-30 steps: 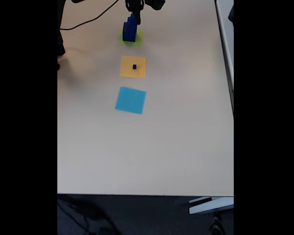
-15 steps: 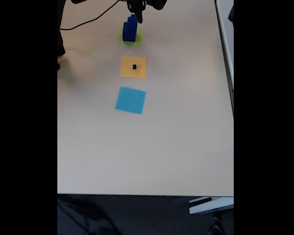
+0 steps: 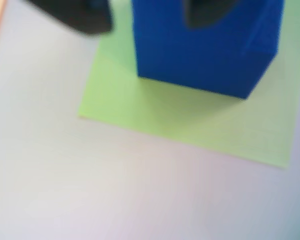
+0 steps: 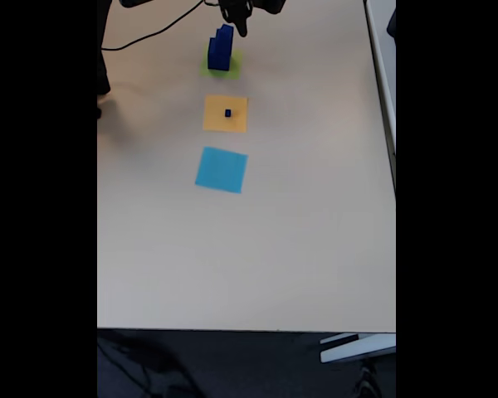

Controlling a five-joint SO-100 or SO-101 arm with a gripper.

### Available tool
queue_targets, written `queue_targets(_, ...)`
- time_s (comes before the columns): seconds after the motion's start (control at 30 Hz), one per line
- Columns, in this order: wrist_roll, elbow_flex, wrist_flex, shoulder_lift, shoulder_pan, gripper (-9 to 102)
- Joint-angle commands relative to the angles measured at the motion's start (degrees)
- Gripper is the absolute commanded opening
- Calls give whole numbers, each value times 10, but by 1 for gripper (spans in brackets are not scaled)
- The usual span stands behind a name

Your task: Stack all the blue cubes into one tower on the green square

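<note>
A tower of blue cubes (image 4: pixel 220 48) stands on the green square (image 4: pixel 224 65) at the far end of the table. In the wrist view its big bottom cube (image 3: pixel 205 55) rests on the green square (image 3: pixel 190 125), close below the camera. A tiny blue cube (image 4: pixel 227 113) sits alone on the orange square (image 4: pixel 225 114). My gripper (image 4: pixel 239 23) hangs just above and to the right of the tower top. In the wrist view my gripper (image 3: pixel 142 22) shows two dark fingers (image 3: pixel 75 15) set apart, with nothing held between them.
A light-blue square (image 4: pixel 222 169) lies nearer the camera, in line with the other two squares. A black cable (image 4: pixel 149 35) runs across the far left of the table. The table's right edge (image 4: pixel 382 99) lies well right of the squares.
My gripper has moved slightly right, away from the top of the tower. The tower and the tiny cube have stayed where they were.
</note>
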Motion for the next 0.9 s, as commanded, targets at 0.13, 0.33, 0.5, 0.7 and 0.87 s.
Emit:
queue_targets(0.13,-43,-17,-23,71,28,0)
queue_targets(0.33,-42,23,-38,82,47,0)
queue_targets(0.5,-47,32,-38,83,56,0)
queue_targets(0.7,-15,33,-47,74,43,0)
queue_targets(0.87,19,33,-46,62,26,0)
